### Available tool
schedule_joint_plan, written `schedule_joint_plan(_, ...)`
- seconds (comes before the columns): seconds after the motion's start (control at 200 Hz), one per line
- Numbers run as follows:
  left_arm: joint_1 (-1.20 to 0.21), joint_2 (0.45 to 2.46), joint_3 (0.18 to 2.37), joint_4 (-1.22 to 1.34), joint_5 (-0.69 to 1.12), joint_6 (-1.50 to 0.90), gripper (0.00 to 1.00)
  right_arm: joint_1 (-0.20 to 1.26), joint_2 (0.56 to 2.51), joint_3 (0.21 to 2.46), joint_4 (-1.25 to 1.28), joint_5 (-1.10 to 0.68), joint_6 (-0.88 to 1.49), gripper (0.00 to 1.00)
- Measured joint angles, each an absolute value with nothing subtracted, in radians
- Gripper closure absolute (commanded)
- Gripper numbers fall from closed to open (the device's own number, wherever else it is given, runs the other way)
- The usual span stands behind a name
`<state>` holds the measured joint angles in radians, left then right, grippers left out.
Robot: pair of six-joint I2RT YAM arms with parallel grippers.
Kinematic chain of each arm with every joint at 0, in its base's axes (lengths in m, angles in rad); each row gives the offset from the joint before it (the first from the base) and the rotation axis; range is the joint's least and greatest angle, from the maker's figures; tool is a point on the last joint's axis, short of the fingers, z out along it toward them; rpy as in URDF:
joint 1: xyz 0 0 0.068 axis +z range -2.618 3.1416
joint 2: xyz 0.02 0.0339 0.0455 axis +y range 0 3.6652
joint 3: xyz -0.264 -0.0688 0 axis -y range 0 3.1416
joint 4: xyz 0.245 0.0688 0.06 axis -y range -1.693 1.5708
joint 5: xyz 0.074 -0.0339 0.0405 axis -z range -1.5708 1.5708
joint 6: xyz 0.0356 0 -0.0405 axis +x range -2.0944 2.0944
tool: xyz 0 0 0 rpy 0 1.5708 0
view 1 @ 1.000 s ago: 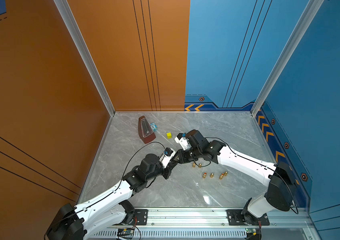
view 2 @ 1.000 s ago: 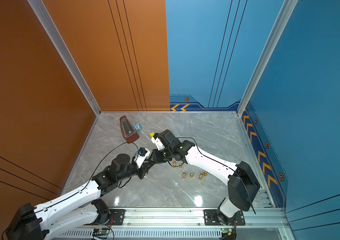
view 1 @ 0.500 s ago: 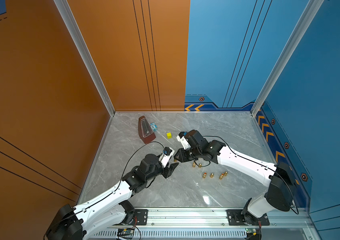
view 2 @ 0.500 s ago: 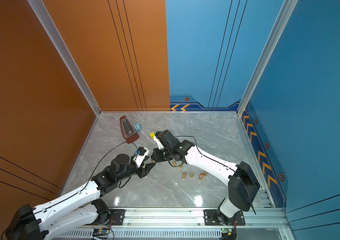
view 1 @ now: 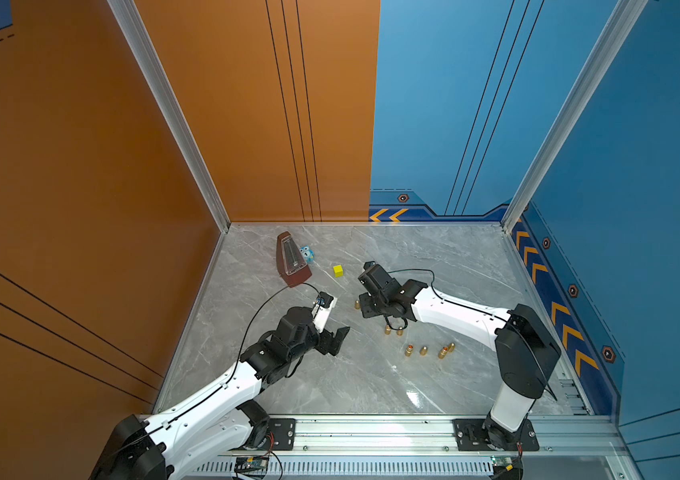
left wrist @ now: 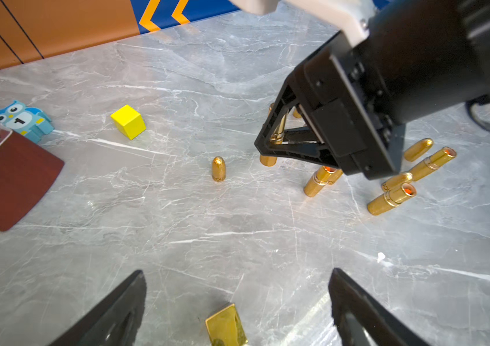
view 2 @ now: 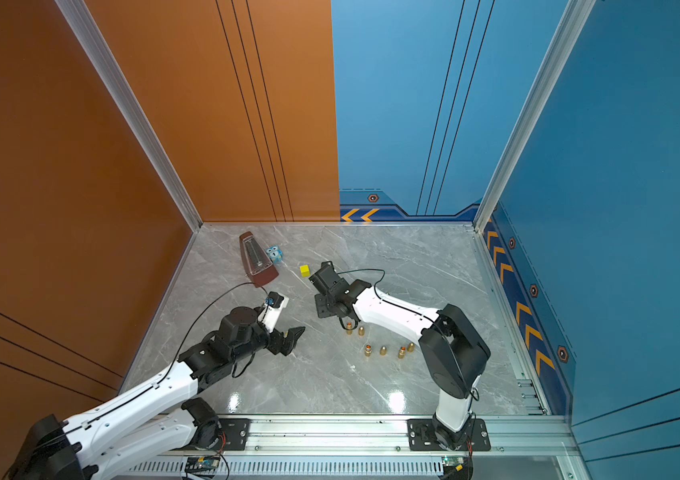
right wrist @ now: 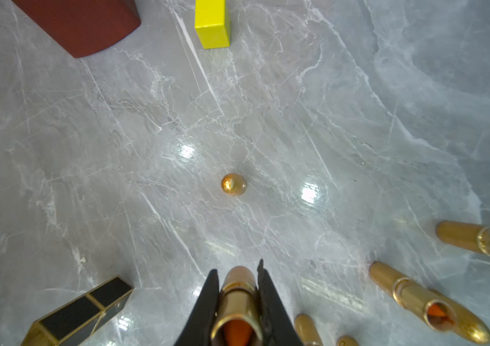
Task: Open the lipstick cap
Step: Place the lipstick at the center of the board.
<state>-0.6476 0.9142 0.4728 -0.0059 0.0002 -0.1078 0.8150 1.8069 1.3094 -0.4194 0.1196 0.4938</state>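
Nearest the desk's front edge, your left gripper [view 1: 341, 340] hangs spread wide and empty, likely backed off to leave room. A square gold piece [left wrist: 225, 325] beneath it is cut off, so you cannot identify it. Mid-desk, your right gripper [right wrist: 237, 269] clamps the lipstick [right wrist: 237, 302], orange tip bared, steadying the tube. Just beyond stands a loose gold cap [left wrist: 218, 169], probably its own. The metronome [view 1: 292, 262] sits toward the far-left corner.
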Motion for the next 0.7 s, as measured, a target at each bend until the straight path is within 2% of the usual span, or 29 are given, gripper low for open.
schedule_joint_plan(0.255, -0.617, 0.905, 0.473, -0.02, -0.028, -0.139, 0.01, 0.778, 1.941, 1.319, -0.337, 0.162, 0.467, 0.84)
schedule_joint_plan(0.701, -0.595, 0.899, 0.457, -0.009, -0.038, -0.152, 0.02, 0.775, 1.988, 1.319, -0.221, 0.163, 0.433, 0.84)
